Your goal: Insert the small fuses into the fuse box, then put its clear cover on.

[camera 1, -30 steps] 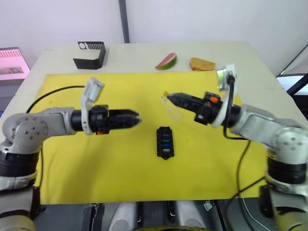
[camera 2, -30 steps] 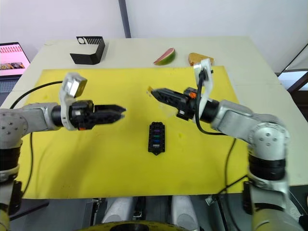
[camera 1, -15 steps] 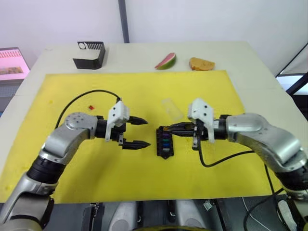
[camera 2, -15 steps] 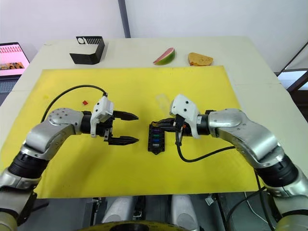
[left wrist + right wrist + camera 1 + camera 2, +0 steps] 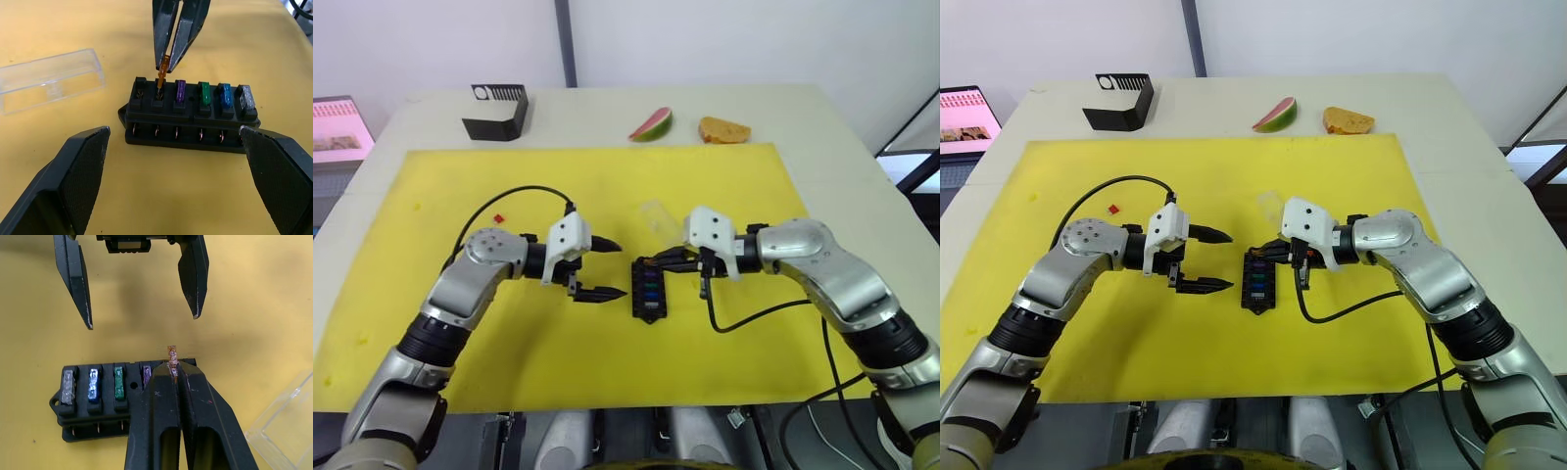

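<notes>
Right hand (image 5: 168, 61) pinching amber fuse (image 5: 164, 71) at fuse box (image 5: 190, 113); left hand (image 5: 139, 289) spread wide, clear cover (image 5: 51, 78) beside

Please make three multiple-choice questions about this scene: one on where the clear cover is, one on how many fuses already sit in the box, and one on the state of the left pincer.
1. Where is the clear cover?
A. On the fuse box
B. On the yellow mat beside the box
C. In the left pincer

2. Not counting the amber fuse in the right pincer, how many fuses sit in the fuse box?
A. Two
B. Four
C. Six

3. What state is the left pincer in?
A. Open, holding nothing
B. Shut on a red fuse
C. Shut on the cover

Answers:
1. B: the cover lies flat on the mat, apart from the box.
2. B: violet, green, blue and whitish fuses fill four slots.
3. A: its fingers stand wide apart beside the box.
</notes>
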`<state>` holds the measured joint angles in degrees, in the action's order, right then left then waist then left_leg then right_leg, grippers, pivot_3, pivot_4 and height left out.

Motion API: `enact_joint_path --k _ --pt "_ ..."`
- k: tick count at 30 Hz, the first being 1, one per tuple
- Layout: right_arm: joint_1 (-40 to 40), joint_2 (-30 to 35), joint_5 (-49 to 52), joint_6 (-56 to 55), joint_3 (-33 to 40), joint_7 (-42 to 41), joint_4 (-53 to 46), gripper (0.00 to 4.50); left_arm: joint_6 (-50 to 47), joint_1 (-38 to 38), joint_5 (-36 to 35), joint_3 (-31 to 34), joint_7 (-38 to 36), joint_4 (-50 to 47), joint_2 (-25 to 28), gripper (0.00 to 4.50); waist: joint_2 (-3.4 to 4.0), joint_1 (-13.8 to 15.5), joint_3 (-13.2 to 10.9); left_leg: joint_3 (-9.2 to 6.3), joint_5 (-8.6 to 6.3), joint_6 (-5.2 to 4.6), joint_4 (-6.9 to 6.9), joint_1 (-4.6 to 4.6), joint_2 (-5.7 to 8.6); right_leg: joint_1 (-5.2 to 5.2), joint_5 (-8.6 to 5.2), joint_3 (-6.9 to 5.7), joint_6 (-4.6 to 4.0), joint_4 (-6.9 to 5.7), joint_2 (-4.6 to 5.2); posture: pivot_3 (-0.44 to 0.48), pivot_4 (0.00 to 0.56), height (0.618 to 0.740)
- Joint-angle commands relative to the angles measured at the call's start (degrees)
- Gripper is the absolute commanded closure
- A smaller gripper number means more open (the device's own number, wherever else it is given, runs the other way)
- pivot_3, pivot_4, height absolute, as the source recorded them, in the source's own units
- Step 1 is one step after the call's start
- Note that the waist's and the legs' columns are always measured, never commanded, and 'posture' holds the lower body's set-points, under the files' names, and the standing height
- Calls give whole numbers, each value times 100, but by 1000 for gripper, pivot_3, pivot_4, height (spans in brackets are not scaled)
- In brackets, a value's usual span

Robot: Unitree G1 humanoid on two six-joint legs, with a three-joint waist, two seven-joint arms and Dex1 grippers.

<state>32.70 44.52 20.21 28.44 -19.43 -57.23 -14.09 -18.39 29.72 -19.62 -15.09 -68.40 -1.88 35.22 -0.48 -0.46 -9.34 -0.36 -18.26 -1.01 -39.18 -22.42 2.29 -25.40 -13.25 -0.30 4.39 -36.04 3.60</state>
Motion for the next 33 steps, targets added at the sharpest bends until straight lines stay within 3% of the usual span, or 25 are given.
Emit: enact_joint_path --k 1,33 --pt "110 -81 -143 -161 112 -157 -5 4500 70 26 50 48 -22 -148 -34 48 0 -1 0 0 0 0 0 0 0 0 0 0 0 -1 0 0 150 740" --pt "232 -307 -565 -3 221 -599 123 4500 88 30 176 71 -11 -298 -134 48 0 1 0 0 17 30 -4 1 1 0 1 -1 1 -6 -2 0 150 740"
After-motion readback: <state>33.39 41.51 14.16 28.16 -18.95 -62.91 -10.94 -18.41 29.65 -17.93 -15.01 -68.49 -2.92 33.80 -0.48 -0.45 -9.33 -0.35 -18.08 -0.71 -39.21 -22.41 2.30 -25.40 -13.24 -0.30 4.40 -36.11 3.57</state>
